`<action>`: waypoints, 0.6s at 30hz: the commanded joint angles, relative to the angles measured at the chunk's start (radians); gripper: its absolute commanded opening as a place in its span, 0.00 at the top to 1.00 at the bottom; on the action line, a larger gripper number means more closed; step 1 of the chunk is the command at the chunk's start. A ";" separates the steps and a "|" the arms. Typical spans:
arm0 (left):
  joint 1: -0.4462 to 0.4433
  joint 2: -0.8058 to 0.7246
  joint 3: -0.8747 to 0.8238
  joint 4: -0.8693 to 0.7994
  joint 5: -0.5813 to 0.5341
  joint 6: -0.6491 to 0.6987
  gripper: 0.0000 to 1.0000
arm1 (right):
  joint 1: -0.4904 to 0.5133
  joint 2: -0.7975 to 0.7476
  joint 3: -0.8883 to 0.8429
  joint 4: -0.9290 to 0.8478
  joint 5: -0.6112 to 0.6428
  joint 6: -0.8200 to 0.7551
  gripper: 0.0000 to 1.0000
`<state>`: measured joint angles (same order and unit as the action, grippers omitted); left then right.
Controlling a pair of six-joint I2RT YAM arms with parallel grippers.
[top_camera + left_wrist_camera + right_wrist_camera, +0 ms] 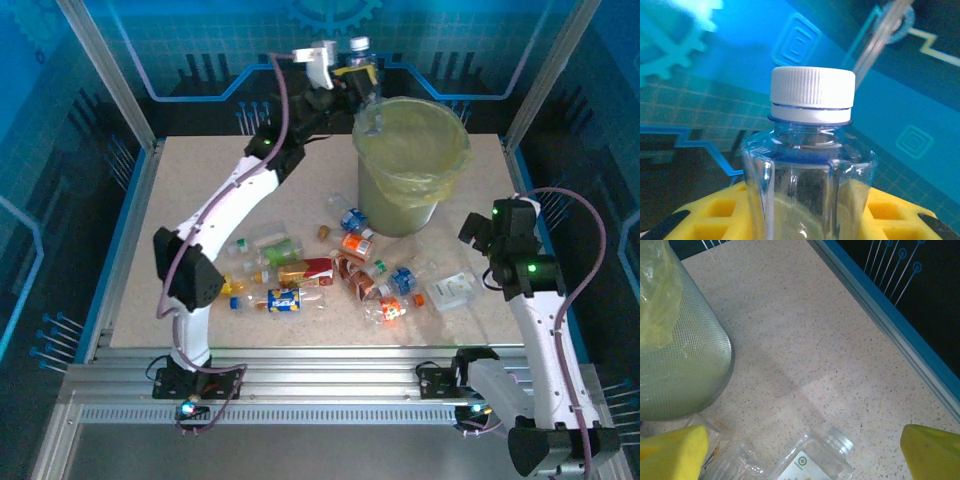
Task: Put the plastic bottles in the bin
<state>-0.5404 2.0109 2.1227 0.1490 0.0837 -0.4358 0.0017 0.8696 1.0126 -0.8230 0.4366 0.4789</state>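
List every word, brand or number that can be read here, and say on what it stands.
None can be read.
Labels of the plastic bottles: too small and blurred.
Label on the clear bottle: round green logo, letters too blurred.
White cap: no print.

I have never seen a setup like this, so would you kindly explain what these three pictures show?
These are two white robot arms bolted at the near edge of a table. One picture looks down from above and behind them; the other two come from a camera on each wrist. Crushed plastic bottles lie scattered on the table before a tall bin lined with a yellow-green bag. The left tool is shut on a clear white-capped bottle, held high beside the bin's rim. The right tool is open and empty, above another clear bottle near the bin.
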 commanded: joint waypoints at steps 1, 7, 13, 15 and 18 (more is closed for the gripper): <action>-0.032 0.087 0.126 0.039 0.081 0.086 0.79 | 0.014 -0.008 -0.014 -0.016 -0.013 0.029 0.00; -0.048 0.221 0.250 -0.041 0.122 0.138 0.79 | 0.015 -0.020 -0.027 -0.015 -0.018 0.040 0.00; -0.054 0.286 0.243 -0.075 0.154 0.158 0.76 | 0.015 -0.021 -0.033 -0.020 -0.006 0.046 0.00; -0.058 0.305 0.242 -0.084 0.164 0.172 0.75 | 0.015 -0.014 -0.032 -0.027 -0.003 0.057 0.00; -0.065 0.326 0.243 -0.096 0.173 0.196 0.72 | 0.014 -0.005 -0.033 -0.041 -0.004 0.081 0.00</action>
<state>-0.5930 2.3196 2.3341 0.0620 0.2188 -0.2871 0.0017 0.8608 0.9871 -0.8272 0.4297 0.5217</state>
